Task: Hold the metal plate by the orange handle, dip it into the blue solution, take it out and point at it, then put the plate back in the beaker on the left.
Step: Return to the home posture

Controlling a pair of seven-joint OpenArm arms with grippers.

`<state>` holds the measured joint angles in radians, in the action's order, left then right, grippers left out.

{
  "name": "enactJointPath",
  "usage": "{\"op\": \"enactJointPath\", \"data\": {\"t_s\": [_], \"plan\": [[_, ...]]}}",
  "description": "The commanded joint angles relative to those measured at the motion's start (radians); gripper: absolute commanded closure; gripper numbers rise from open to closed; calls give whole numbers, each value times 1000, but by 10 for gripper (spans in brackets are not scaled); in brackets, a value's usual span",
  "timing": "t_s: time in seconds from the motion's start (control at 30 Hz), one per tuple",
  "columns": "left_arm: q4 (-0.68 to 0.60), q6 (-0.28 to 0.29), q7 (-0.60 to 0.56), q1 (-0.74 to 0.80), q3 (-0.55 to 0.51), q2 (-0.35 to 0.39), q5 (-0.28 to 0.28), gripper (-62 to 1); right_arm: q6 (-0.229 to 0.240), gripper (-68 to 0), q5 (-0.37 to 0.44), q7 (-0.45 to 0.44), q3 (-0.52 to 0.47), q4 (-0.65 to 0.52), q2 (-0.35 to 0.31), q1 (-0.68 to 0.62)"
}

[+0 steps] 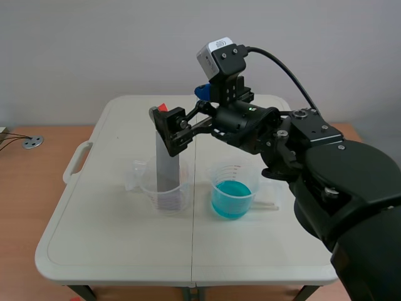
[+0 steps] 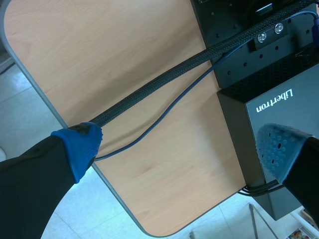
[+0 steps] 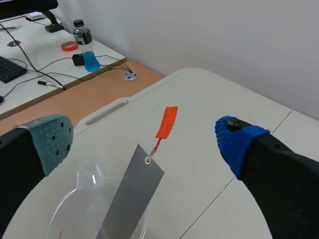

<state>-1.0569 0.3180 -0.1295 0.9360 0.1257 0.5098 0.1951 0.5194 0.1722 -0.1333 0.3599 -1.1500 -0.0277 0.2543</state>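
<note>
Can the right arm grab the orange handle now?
Probably yes. Its open fingers sit on either side of the orange handle, which sticks up free above the beaker, with nothing in between.

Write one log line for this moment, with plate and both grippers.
metal plate: standing in left beaker | right gripper: open at orange handle, no grip | left gripper: open, away from beakers | blue solution: in right beaker
</note>
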Motion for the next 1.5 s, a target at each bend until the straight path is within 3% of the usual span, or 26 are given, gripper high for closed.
{"op": "enactJointPath", "data": {"t_s": [0.0, 0.2, 0.3, 0.43, 0.53, 0.77, 0.93, 1.23, 1.47], "plan": [[-3, 7, -10, 8, -2, 0, 3, -623, -28, -668, 14, -11, -2, -10, -7, 23], [-3, 1, -7, 8, -3, 1, 3, -623, -61, -664, 18, 11, -2, -24, -55, 5], [14, -52, -13, 8, -26, 10, 41, -623, -89, -664, 37, 11, -2, -71, -96, -29], [18, -132, -68, 9, -135, 26, 63, -623, -108, -664, 69, 14, -24, -174, -154, -103], [18, -172, -135, 9, -242, 48, 113, -623, -110, -664, 71, 20, -66, -268, -186, -174], [-35, -182, -345, 9, -482, 70, 211, -623, -112, -664, 71, 69, -176, -477, -236, -349], [-179, -182, -399, 9, -561, 69, 211, -623, -112, -664, 76, 80, -230, -584, -267, -469], [-511, -181, -387, -1, -571, 38, 198, -623, -112, -664, 82, 83, -315, -726, -285, -684], [-642, -159, -292, -145, -562, -99, 82, -623, -112, -664, 83, 82, -368, -814, -285, -836]]}}
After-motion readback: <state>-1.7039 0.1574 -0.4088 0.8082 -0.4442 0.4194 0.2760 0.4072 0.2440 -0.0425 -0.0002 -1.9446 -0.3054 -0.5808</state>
